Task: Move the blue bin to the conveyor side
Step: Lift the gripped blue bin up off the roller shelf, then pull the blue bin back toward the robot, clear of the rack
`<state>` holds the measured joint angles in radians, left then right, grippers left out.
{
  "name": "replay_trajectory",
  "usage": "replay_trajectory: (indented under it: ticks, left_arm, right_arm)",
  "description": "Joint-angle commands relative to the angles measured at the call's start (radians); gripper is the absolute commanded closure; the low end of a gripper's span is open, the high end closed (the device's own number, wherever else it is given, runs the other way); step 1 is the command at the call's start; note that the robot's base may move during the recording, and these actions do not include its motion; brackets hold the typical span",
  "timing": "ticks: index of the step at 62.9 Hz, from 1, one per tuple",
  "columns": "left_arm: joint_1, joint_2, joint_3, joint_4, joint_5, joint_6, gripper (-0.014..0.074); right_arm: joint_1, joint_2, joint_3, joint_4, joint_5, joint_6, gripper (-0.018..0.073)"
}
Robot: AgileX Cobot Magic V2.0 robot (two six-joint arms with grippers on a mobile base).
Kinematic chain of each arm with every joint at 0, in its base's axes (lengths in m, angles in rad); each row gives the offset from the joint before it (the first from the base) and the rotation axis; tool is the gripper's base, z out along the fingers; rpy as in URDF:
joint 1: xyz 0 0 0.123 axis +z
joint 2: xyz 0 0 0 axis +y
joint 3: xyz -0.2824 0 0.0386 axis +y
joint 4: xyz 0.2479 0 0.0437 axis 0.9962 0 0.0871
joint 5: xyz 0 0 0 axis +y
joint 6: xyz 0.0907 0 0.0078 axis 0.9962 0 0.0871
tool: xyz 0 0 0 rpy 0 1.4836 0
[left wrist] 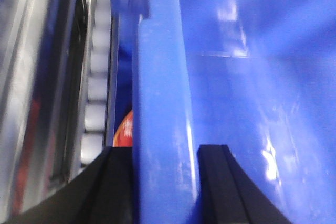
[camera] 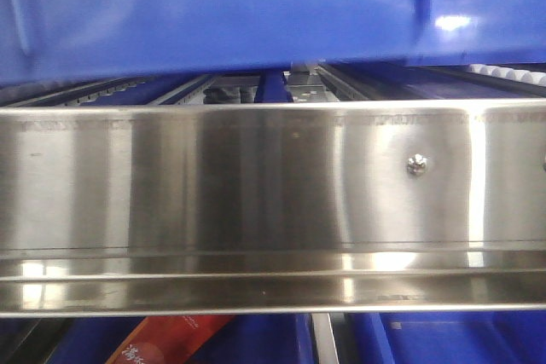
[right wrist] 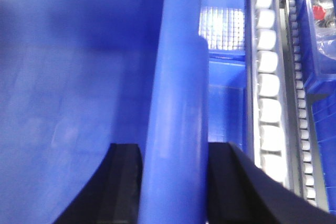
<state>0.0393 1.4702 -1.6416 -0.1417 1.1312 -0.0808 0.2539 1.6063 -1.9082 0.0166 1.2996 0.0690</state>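
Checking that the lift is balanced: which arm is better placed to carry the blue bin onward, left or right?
Neither clearly. The left gripper and the right gripper each clamp a rim of the blue bin, one finger on either side, so moving it likely needs both together.

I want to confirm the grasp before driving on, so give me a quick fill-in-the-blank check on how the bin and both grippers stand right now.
1. The left gripper and the right gripper each have one black finger on either side of the ____ of the blue bin.
2. In the front view, the blue bin sits ____ the steel rail.
3. In the right wrist view, a row of white ____ runs beside the bin.
Missing words: rim; above; rollers.
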Motion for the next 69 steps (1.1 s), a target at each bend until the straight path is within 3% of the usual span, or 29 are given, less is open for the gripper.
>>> replay_trajectory:
  ticks: [1,23,34,44,69]
  left_arm:
    - [-0.006,-0.033,-0.052,-0.024,-0.046,-0.001,0.0615]
    - [-0.006,-0.152,-0.086,-0.005,-0.021,-0.011,0.0615]
    - [-0.006,-0.214,-0.066,0.037,-0.021,-0.035,0.0615]
    - [-0.006,-0.280,-0.018,0.038,-0.017,-0.035,0.0615]
    - [-0.006,-0.444,0.095,0.038,-0.012,-0.035,0.0615]
  right_arm:
    - [0.000,-0.056,-0.046,-0.017,-0.080,-0.010,0.0648]
    - [0.000,-0.148,-0.048,-0.017,-0.079,0.033,0.0648]
    - [0.000,-0.234,0.058,-0.041,-0.112,0.033,0.0648]
    - [0.000,-0.344,0.171,-0.041,-0.171,0.033,0.0648]
    - [0.000,-0.525,0.311,-0.041,-0.171,0.033,0.0648]
